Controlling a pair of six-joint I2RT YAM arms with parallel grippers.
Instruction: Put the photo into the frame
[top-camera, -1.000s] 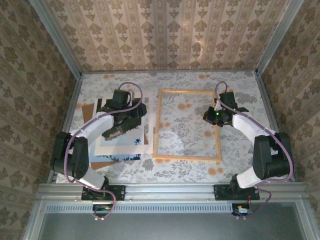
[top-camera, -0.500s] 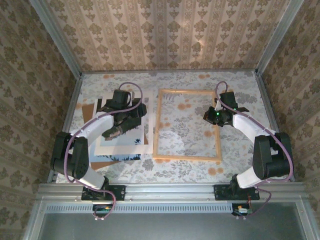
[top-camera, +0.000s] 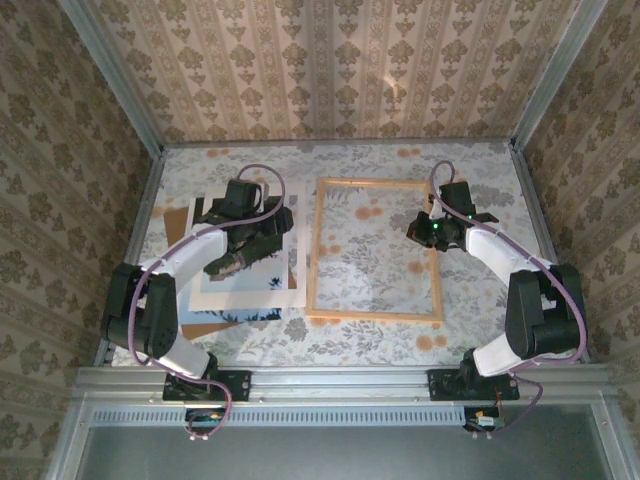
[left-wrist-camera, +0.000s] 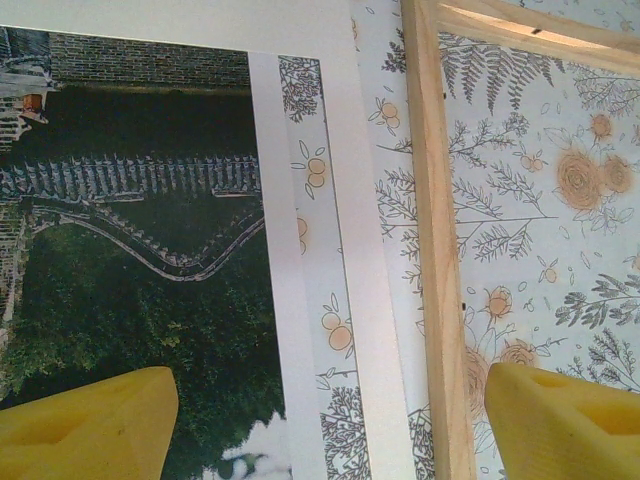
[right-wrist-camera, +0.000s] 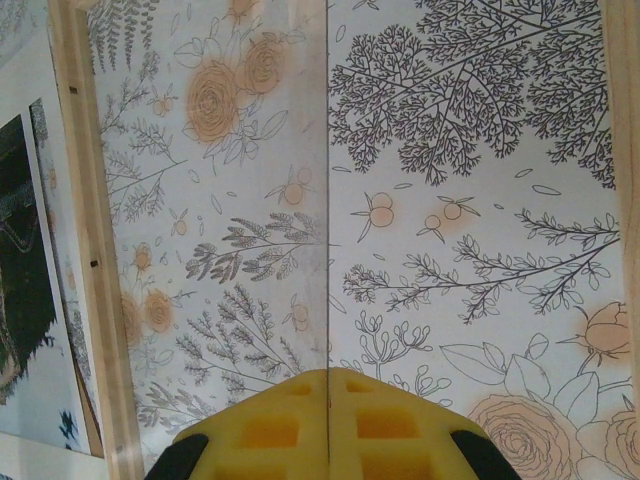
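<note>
No legible text, label or number — not anywhere.

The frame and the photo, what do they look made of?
The frame: pale, bare-looking wood, matte; fine grain streaks run along the moulding. The photo: probably printed paper or thin card, lying flat with a crisp white border; whether it is gloss or matte is unclear.

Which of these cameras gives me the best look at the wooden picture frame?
The top external view: the whole frame lies flat there, all four sides in sight. The left wrist view catches one rail and a corner; the right wrist view shows parts of two rails at its edges.
</note>
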